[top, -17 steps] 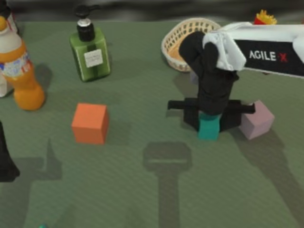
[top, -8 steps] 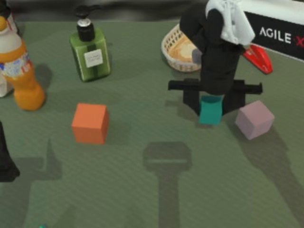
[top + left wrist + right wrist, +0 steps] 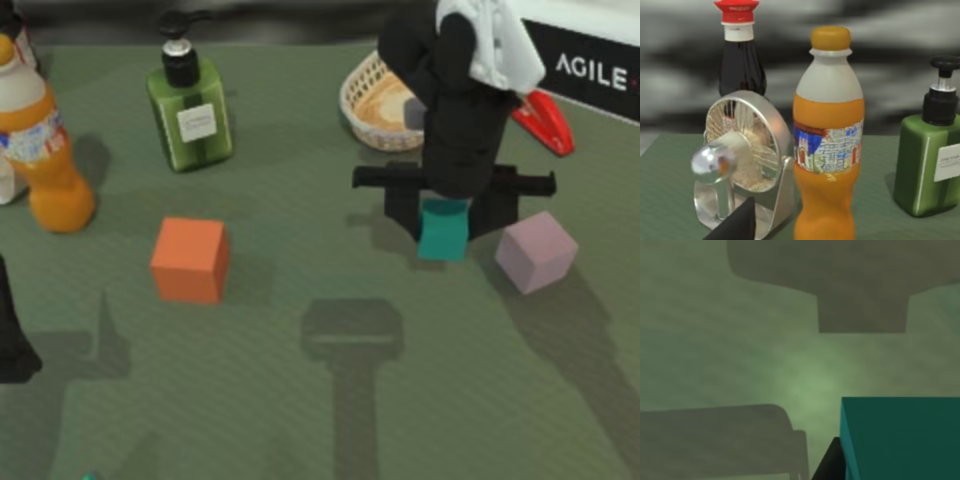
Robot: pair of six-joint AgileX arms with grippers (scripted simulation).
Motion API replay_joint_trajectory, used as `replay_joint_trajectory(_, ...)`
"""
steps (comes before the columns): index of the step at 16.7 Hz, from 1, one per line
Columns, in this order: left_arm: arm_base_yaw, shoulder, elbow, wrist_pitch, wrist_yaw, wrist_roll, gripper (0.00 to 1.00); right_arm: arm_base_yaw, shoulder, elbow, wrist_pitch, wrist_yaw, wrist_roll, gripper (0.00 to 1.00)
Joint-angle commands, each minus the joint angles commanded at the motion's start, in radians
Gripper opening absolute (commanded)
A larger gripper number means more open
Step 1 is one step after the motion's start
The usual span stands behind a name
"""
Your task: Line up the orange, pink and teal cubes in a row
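My right gripper (image 3: pixel 443 222) is shut on the teal cube (image 3: pixel 443 234) and holds it above the table, right of centre. In the right wrist view the teal cube (image 3: pixel 900 437) fills the corner with the green cloth far below it. The pink cube (image 3: pixel 536 251) rests on the table just right of the held cube. Left of centre sits the orange cube (image 3: pixel 189 259). My left arm (image 3: pixel 12 340) is parked at the left edge, a finger showing in its wrist view.
A green pump bottle (image 3: pixel 189 112) and an orange drink bottle (image 3: pixel 42 150) stand at the back left. A wicker basket (image 3: pixel 385 95) and a red fries box (image 3: pixel 545 120) lie at the back right. The left wrist view shows a small metal fan (image 3: pixel 747 160) and a dark sauce bottle (image 3: pixel 740 60).
My right gripper has risen with the teal cube and drawn back from the front, uncovering the pink cube. In the last half second it barely moved.
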Motion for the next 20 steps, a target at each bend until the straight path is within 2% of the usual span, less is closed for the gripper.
replay_joint_trajectory(8, 0.000, 0.000, 0.000, 0.000, 0.000, 0.000, 1.00, 0.126, -0.283, -0.375, 0.076, -0.003, 0.054, 0.00)
replay_joint_trajectory(16, 0.000, 0.000, 0.000, 0.000, 0.000, 0.000, 1.00, 0.143, -0.315, -0.429, 0.102, -0.004, 0.062, 0.00)
replay_joint_trajectory(20, 0.000, 0.000, 0.000, 0.000, 0.000, 0.000, 1.00, 0.144, -0.267, -0.512, 0.244, -0.003, 0.065, 0.00)
